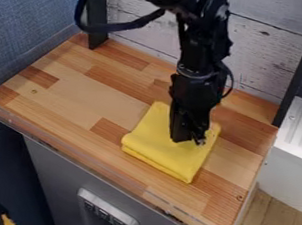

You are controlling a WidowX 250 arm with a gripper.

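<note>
The black gripper (190, 134) hangs down from the arm over the right half of the wooden counter. Directly beneath it lies a folded yellow cloth (166, 154), its layered fold facing the front left. The gripper's lower end covers the cloth's upper middle; whether it touches or pinches the fabric cannot be made out.
The wooden counter (82, 95) has a clear raised strip (102, 161) along its front edge. Black posts stand at the back left (96, 19) and right (299, 68), before a whitewashed plank wall (264, 50). A white metal unit (297, 149) adjoins on the right.
</note>
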